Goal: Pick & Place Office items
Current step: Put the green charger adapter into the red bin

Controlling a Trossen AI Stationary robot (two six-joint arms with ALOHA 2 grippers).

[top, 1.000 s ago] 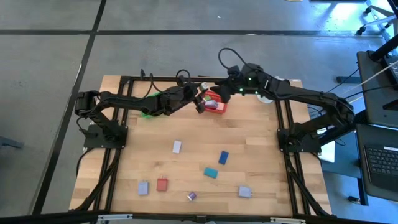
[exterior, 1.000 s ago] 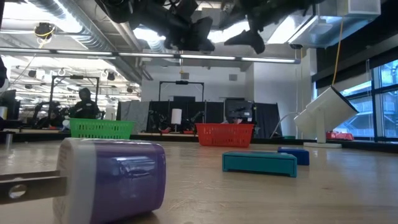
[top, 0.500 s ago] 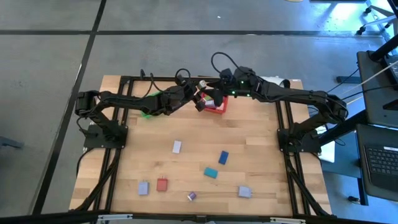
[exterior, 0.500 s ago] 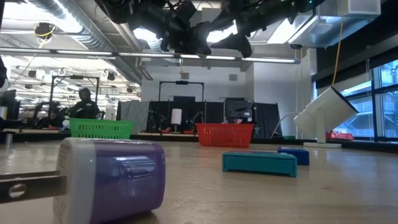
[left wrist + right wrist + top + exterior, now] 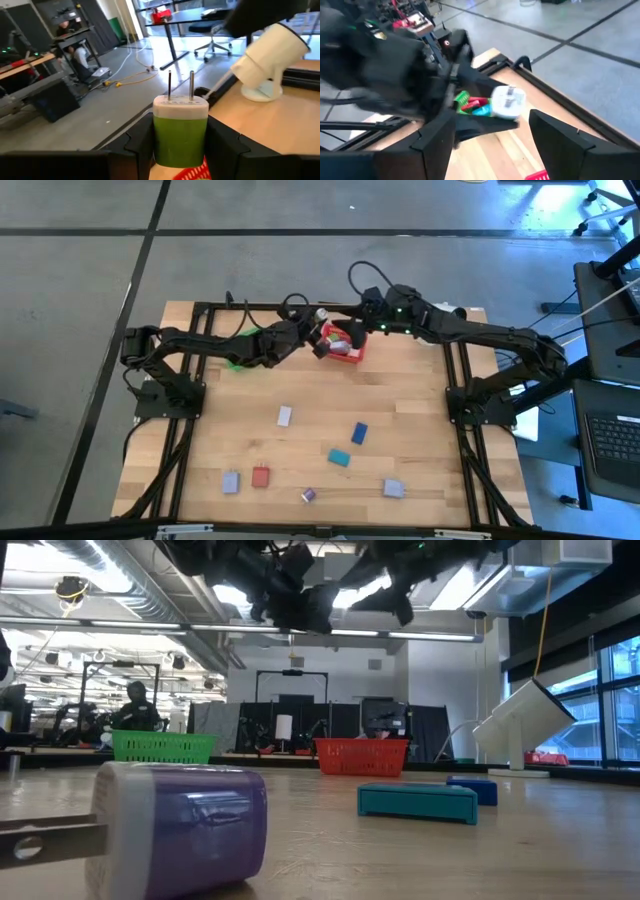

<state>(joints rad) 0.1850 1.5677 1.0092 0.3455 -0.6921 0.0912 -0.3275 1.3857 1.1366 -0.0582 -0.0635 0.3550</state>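
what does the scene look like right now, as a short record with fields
left hand: shut on green charger plug, prongs up, raised above the red mesh basket
right hand: open, holding nothing, next to the left hand over the same basket
green mesh basket: far side of the table, left of the red one
table: loose items spread over the near half, among them a teal block and a blue block

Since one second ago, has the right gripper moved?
Yes. In the high view the right gripper first swung left across the far rim of the red basket, then came part of the way back right.
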